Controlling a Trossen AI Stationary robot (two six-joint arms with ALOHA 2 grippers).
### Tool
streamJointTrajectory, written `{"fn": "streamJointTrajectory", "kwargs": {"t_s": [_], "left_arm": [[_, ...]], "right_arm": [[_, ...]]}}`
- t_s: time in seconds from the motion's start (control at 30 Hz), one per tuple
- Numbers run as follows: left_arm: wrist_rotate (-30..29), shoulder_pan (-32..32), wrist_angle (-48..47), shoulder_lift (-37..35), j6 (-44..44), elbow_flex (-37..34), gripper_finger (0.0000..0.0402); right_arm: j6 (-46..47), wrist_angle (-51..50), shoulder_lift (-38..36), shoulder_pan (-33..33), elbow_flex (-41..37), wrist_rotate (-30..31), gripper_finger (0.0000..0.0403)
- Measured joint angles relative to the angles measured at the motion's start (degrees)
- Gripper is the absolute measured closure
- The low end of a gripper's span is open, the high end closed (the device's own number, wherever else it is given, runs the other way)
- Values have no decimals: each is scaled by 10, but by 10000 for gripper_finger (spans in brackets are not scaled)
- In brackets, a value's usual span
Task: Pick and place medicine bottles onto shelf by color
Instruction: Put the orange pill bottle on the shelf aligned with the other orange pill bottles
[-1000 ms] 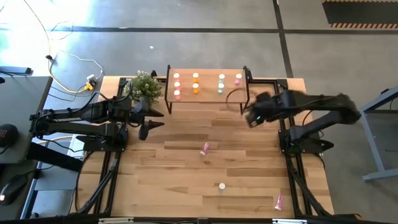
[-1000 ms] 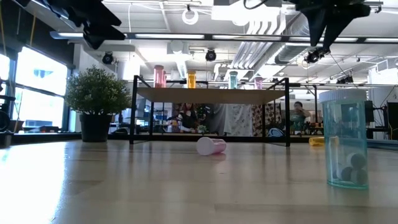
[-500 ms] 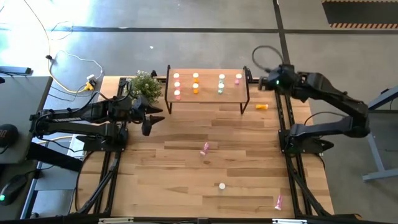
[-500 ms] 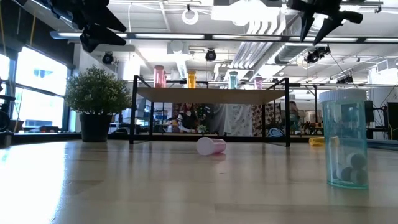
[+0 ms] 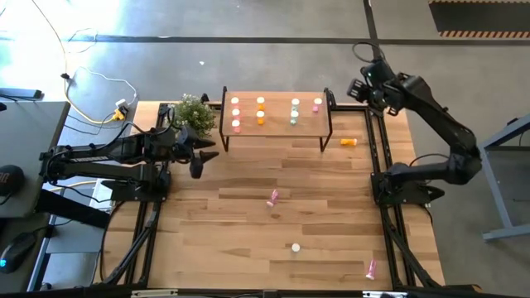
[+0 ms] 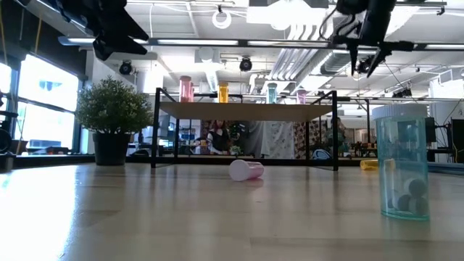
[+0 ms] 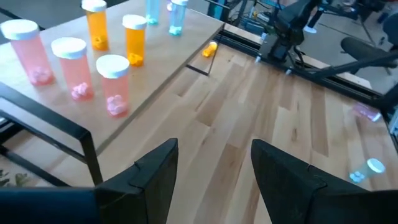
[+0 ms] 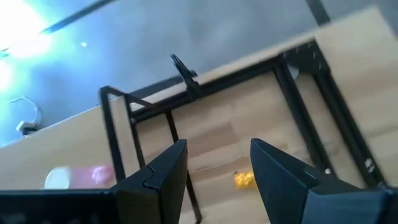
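Observation:
The shelf point(image 5: 273, 124) stands at the table's far middle. On it stand medicine bottles in rows: pink point(image 5: 235, 113), orange point(image 5: 260, 117), pale green point(image 5: 295, 117) and one pink point(image 5: 317, 103). An orange bottle point(image 5: 349, 141) lies on its side right of the shelf. Loose on the table are a pink bottle point(image 5: 272, 197), an upright pale green one point(image 5: 296, 247) and a pink one point(image 5: 371, 268). My left gripper point(image 7: 214, 180) is open near the shelf's left end. My right gripper point(image 8: 214, 180) is open, high over the table's far right corner point(image 5: 363, 81).
A potted plant point(image 5: 193, 114) stands left of the shelf, close to my left gripper. Black frame rails point(image 5: 383, 149) run along the table's right side. The near half of the table holds only the loose bottles.
My right gripper has swung from beside the shelf's right end toward the table's far right corner, rolling as it went, and stays open. The orange bottle right of the shelf has come into view where the arm was. My left gripper has turned a little on the spot.

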Motion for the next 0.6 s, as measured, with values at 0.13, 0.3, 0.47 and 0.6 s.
{"fn": "streamJointTrajectory", "kwargs": {"t_s": [0.13, 0.3, 0.47, 0.6], "left_arm": [[-11, 0, 0, 0, 0, 0, 206], [-34, 0, 0, 0, 12, 0, 206], [-66, 0, 0, 0, 41, 0, 206], [-70, 1, 0, 0, 68, 0, 206]], "right_arm": [[39, -10, 36, -29, 0, -35, 235], [117, -25, 79, -52, 0, -79, 235], [190, -33, 125, -65, 0, -137, 235], [235, -44, 166, -70, 0, -186, 235]]}}
